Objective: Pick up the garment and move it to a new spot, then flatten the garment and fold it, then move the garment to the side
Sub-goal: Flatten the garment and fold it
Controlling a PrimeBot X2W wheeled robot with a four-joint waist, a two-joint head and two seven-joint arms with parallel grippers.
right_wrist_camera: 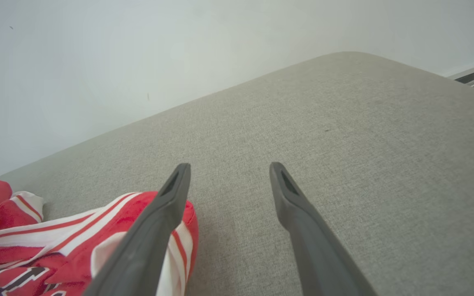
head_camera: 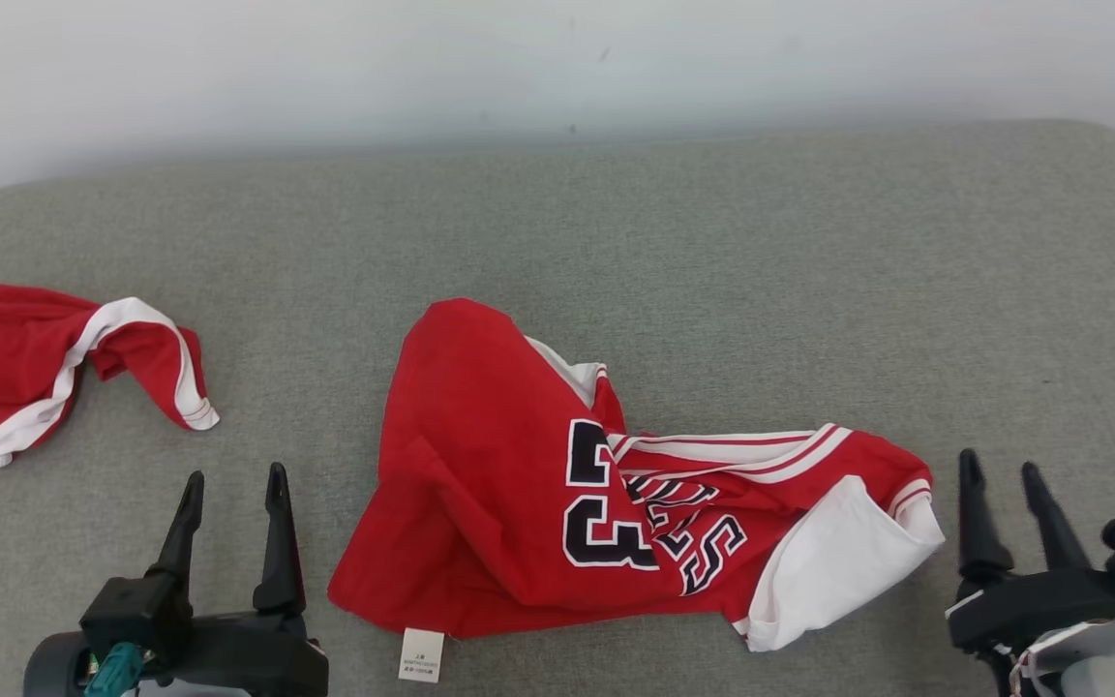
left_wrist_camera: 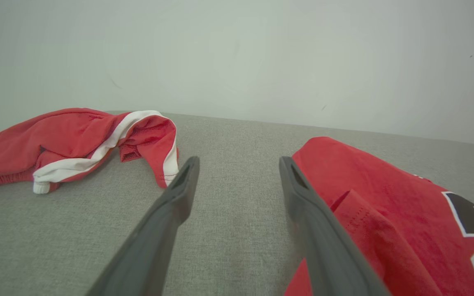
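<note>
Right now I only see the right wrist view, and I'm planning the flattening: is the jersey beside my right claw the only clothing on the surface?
Observer: No. A second red garment with a white stripe lies bunched at the far left, apart from the jersey.
Operator: Where is the left claw?
Observer: The left claw is open over the bare grey surface between the two garments, holding nothing.
Operator: Is the jersey flat?
Observer: No, it is crumpled, number side up, with a white label sticking out at its near edge.
</note>
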